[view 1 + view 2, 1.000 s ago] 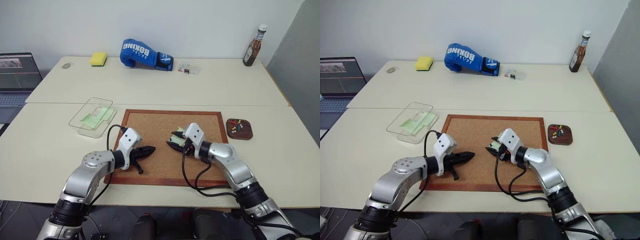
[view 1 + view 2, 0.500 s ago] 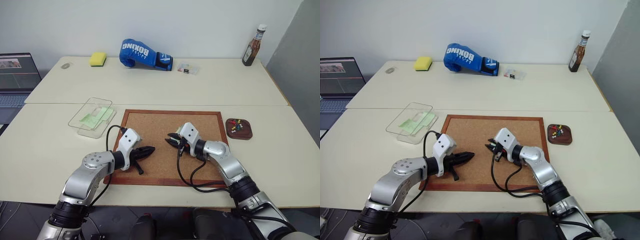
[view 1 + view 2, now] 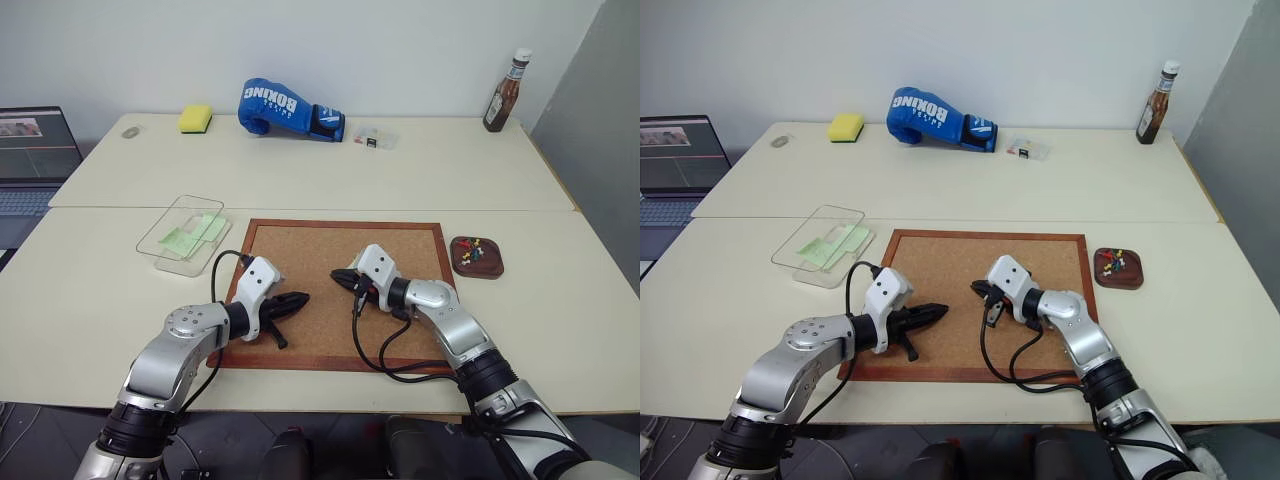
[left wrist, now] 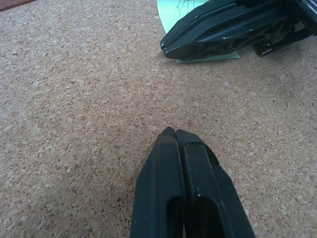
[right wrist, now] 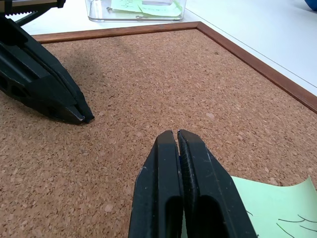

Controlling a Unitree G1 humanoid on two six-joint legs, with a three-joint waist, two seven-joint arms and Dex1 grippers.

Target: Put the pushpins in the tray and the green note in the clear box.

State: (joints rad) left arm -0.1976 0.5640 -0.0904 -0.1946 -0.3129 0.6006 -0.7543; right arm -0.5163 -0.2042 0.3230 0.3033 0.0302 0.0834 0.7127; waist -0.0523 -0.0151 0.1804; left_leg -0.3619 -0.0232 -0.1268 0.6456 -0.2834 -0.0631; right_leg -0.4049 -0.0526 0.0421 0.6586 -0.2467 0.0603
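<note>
Green note [image 5: 270, 206] lies on the corkboard [image 3: 300, 250], cream table [image 3: 90, 290] beneath.

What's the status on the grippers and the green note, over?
Left gripper shut, empty. Right gripper shut on green note at corkboard. Nothing in the way.

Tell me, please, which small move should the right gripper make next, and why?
Probably keep the right gripper shut and lift the green note off the corkboard. Its fingers are shut on the note, which is still at the corkboard, not yet in the clear box.
</note>
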